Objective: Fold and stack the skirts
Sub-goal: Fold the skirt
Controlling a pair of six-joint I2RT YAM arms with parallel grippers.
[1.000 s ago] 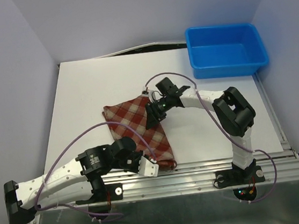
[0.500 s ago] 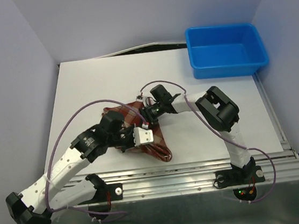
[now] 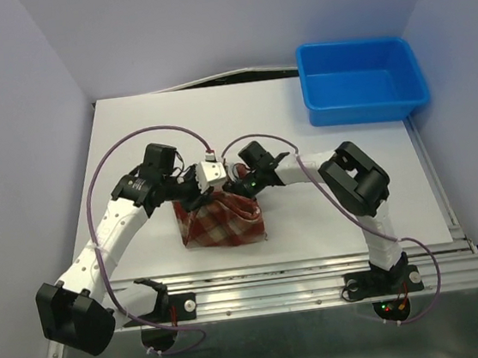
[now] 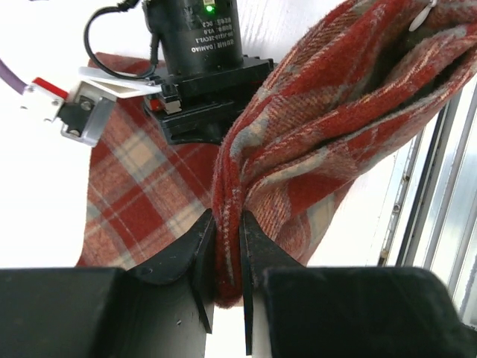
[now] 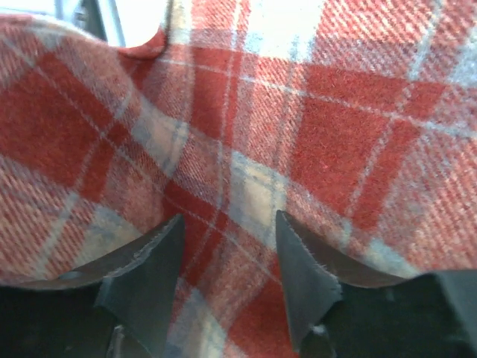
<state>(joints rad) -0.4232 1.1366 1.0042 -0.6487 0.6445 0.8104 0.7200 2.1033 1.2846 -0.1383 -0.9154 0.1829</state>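
Note:
One red, dark-red and cream plaid skirt [image 3: 220, 224] lies bunched and part folded at the table's near middle. My left gripper [image 3: 209, 193] is at its far edge, shut on a thick fold of the skirt [image 4: 320, 134]; the cloth is pinched tight between both fingers [image 4: 203, 261]. My right gripper [image 3: 238, 187] is right beside it on the skirt's far right part. In the right wrist view the plaid cloth [image 5: 335, 127] fills the frame and the right gripper [image 5: 227, 261] stands open against it, jaws apart, gripping nothing. Its black body [image 4: 201, 74] shows in the left wrist view.
A blue plastic bin [image 3: 361, 79] stands at the far right of the white table [image 3: 130, 131]. The metal rail [image 3: 318, 269] runs along the near edge. Purple cables loop over both arms above the skirt.
My left arm swung from the near edge up to the far side, carrying the skirt's near corner over and folding the cloth. The skirt now sits as a smaller bunch. The right gripper shifted slightly left.

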